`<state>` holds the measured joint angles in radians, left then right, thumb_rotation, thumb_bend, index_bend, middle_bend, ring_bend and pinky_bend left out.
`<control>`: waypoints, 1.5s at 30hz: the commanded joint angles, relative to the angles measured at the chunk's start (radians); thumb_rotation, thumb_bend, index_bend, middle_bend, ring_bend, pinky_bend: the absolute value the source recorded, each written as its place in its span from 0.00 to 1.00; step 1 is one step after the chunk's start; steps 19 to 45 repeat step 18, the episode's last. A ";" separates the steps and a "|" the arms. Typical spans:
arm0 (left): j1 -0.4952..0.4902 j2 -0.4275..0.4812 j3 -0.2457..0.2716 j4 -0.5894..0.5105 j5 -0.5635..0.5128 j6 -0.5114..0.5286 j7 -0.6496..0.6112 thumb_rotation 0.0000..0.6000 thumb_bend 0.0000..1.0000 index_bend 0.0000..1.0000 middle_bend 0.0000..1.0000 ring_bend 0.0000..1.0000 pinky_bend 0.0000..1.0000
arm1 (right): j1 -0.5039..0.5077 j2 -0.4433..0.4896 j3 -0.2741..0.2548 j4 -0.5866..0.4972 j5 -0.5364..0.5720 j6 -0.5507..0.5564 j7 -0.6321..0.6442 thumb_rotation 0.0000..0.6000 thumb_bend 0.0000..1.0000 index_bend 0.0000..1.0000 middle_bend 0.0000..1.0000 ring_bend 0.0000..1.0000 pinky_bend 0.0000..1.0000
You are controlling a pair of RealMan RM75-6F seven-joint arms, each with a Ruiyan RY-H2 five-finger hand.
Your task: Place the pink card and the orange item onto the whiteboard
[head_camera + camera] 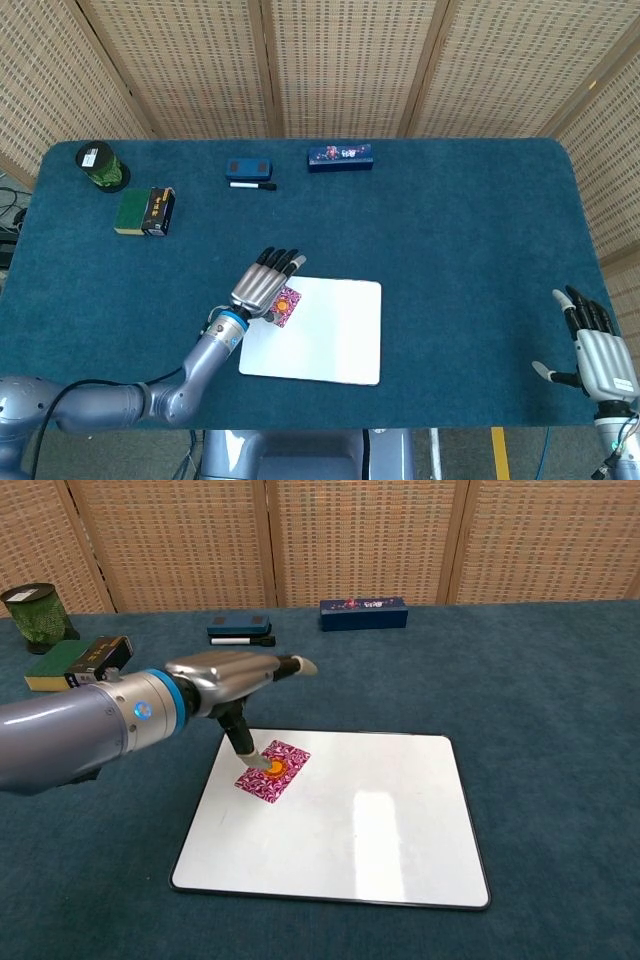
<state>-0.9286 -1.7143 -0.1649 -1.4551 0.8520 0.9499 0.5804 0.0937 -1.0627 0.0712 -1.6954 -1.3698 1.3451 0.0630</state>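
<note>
I work at a staged test bench, it seems — my table (450, 220) wears dark teal felt and woven cane screens (340, 60) close off its far side. Office bits sit far left: a marker (252, 185), a mesh pen cup (98, 165).

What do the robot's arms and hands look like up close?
The left arm is smooth silver-grey metal with a bright blue ring at the wrist. The left hand has a silver back, dark fingers and pale tips. The right hand looks alike: silver back, black fingers.
</note>
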 commanded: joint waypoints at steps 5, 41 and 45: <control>0.136 0.239 0.026 -0.211 0.210 0.216 -0.079 1.00 0.00 0.00 0.00 0.00 0.00 | 0.001 0.000 -0.001 -0.001 0.000 0.000 -0.005 1.00 0.00 0.00 0.00 0.00 0.00; 0.522 0.450 0.167 -0.165 0.317 0.566 -0.370 1.00 0.00 0.00 0.00 0.00 0.00 | -0.007 -0.020 0.005 -0.003 0.002 0.034 -0.060 1.00 0.00 0.00 0.00 0.00 0.00; 0.522 0.450 0.167 -0.165 0.317 0.566 -0.370 1.00 0.00 0.00 0.00 0.00 0.00 | -0.007 -0.020 0.005 -0.003 0.002 0.034 -0.060 1.00 0.00 0.00 0.00 0.00 0.00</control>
